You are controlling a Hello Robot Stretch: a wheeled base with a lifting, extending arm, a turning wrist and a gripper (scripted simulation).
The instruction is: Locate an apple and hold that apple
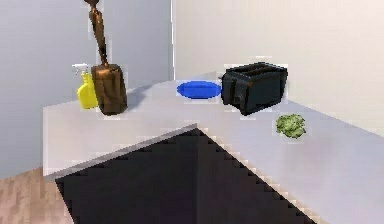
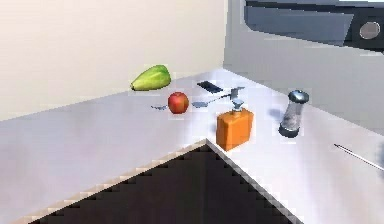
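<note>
Apple: red apple [image 2: 178,102] stands on the pale counter [image 2: 90,130], near a green fruit [image 2: 150,78] and an orange dispenser [image 2: 235,128]
Progress: apple seemingly located; reaching and holding remain
Claw: state cannot be told

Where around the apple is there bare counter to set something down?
Free: the counter toward the arm side view's left of the apple and green object, wall to front edge. Crowded: on the apple's other side, the dark flat item, orange box and shaker stand close together.
</note>
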